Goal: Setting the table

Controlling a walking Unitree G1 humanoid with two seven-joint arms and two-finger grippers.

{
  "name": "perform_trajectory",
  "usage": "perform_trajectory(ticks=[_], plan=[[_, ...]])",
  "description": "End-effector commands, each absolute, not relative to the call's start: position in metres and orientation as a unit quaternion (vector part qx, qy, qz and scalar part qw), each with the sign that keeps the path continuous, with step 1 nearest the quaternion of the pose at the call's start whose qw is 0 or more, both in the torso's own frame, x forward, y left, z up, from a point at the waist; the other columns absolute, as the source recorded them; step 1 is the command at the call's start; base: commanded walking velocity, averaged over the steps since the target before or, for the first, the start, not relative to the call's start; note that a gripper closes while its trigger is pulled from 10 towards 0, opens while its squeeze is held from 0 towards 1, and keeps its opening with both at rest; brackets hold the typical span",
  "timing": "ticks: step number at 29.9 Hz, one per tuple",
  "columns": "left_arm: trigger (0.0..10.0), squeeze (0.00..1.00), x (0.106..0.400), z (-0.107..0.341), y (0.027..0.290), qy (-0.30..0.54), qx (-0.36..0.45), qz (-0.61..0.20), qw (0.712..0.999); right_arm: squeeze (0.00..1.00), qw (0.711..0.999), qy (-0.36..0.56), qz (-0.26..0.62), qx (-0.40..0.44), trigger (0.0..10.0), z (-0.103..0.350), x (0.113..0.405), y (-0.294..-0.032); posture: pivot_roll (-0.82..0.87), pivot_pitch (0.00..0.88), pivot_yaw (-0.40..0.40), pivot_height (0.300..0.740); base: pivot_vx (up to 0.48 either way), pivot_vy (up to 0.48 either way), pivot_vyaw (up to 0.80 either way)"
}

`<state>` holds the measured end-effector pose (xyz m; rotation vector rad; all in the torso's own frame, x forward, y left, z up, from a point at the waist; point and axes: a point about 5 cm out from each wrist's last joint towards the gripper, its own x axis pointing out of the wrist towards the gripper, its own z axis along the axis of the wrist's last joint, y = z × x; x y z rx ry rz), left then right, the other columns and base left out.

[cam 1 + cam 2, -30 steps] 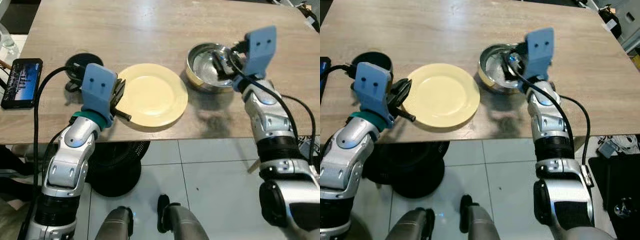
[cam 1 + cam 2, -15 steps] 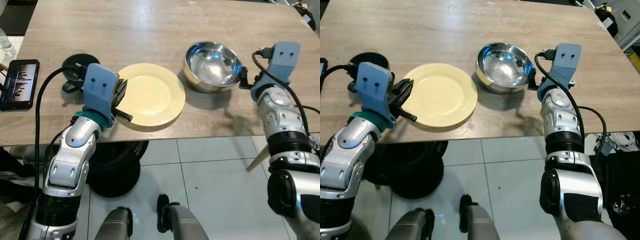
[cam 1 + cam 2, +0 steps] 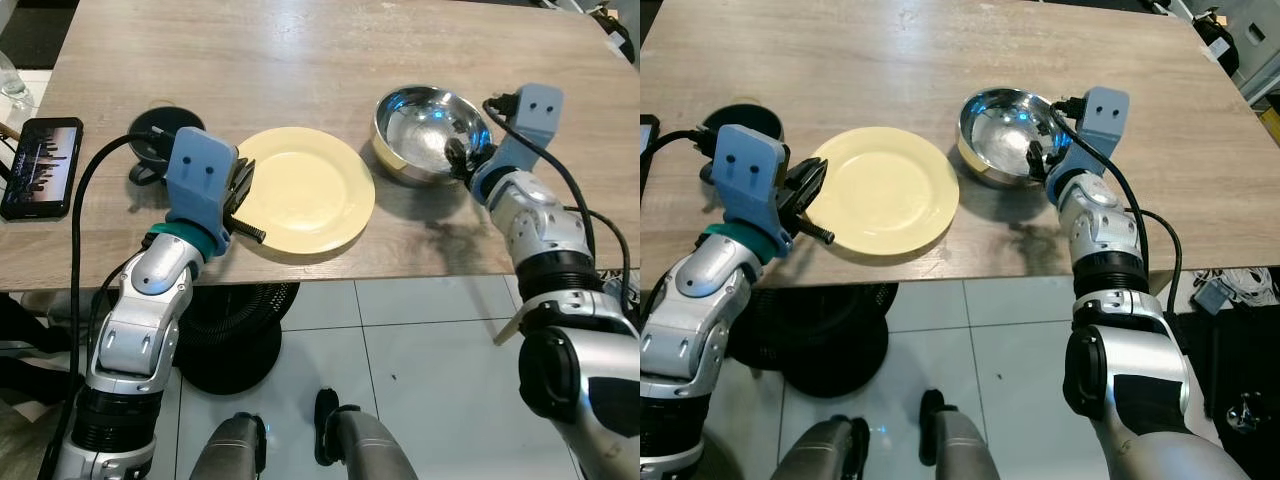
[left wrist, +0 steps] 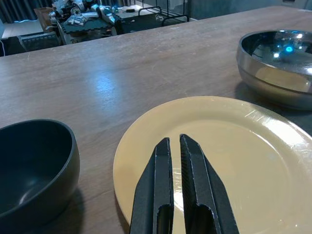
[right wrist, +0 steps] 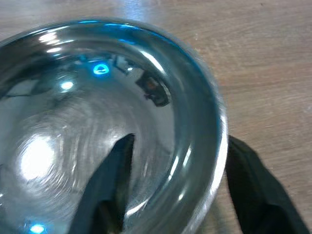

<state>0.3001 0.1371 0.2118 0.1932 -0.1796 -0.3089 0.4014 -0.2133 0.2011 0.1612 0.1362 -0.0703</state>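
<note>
1. While we stand at the near edge of the wooden table point(image 3: 320, 60), we take the yellow plate point(image 3: 305, 190) as our landmark; it lies close to that edge, a little left of centre.
2. Our left gripper point(image 4: 181, 187) hovers over the plate's near-left rim, its two black fingers pressed almost together with nothing between them.
3. Just right of the plate and slightly farther back sits the steel bowl point(image 3: 1010, 135), apart from the plate's rim.
4. Our right gripper point(image 5: 170, 187) is spread and straddles the bowl's near-right wall, one finger inside, one outside; we cannot tell whether either finger touches the metal yet.
5. Left of the plate, a black mug point(image 4: 31, 168) stands just beside it, and farther left a phone point(image 3: 42, 165) lies on the table.
6. We judge the step in hand to be gripping the steel bowl to place it in the setting. Next, the right fingers need to close on the thin wall firmly, since polished steel may slip.
</note>
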Motion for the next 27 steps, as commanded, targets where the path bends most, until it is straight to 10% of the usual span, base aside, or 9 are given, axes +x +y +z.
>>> perform_trajectory(ticks=[1, 25, 26, 27], plan=[[10.0, 0.00, 0.299, 0.207, 0.135, -0.079, 0.093, -0.155, 0.980, 0.00, 0.992, 0.091, -0.038, 0.083, 0.0, 0.192, 0.400, -0.214, 0.12, 0.145, -0.067, 0.740, 0.000, 0.000, 0.00], [10.0, 0.00, 0.300, 0.208, 0.137, -0.082, 0.092, -0.149, 0.981, 0.00, 0.988, 0.071, -0.047, 0.131, 0.0, 0.195, 0.402, -0.205, 0.13, 0.133, -0.065, 0.740, 0.000, 0.000, 0.00], [10.0, 0.00, 0.300, 0.208, 0.137, -0.083, 0.092, -0.149, 0.981, 0.00, 0.985, 0.054, -0.036, 0.161, 10.0, 0.202, 0.404, -0.197, 0.13, 0.131, -0.064, 0.740, 0.000, 0.000, 0.00], [10.0, 0.00, 0.300, 0.208, 0.137, -0.083, 0.092, -0.149, 0.981, 0.00, 0.981, 0.039, -0.027, 0.186, 10.0, 0.207, 0.406, -0.188, 0.13, 0.129, -0.063, 0.740, 0.000, 0.000, 0.00]])
